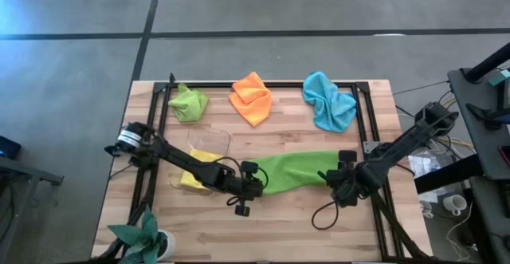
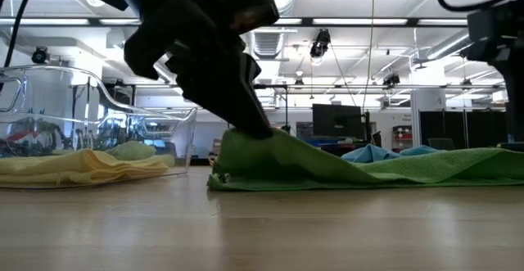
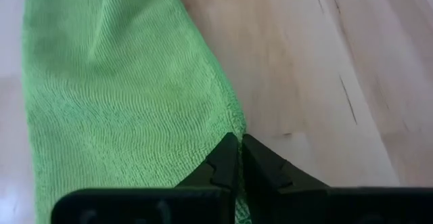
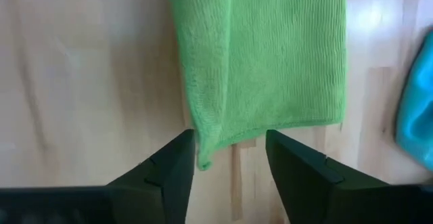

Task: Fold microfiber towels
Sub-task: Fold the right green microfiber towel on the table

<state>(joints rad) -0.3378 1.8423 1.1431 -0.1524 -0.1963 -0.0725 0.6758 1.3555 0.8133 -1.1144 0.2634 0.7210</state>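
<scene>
Green towel [image 1: 296, 171]: long axis runs across the table between the arms. Left gripper [image 3: 240, 158] clenched, apparently pinching its left end. Right gripper [image 4: 226, 160] part open just off the right end.

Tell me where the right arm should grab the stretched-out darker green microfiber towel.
Probably the loose corner at its right end: the darker green microfiber towel is lifted at its left end, and that corner already sits between the open fingers of the right tool. Come in low from the right; the left tool pinches the opposite end.

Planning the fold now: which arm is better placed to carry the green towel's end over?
Left: left gripper is shut on the green towel edge; right gripper is open, corner between its fingers, ungripped.
</scene>
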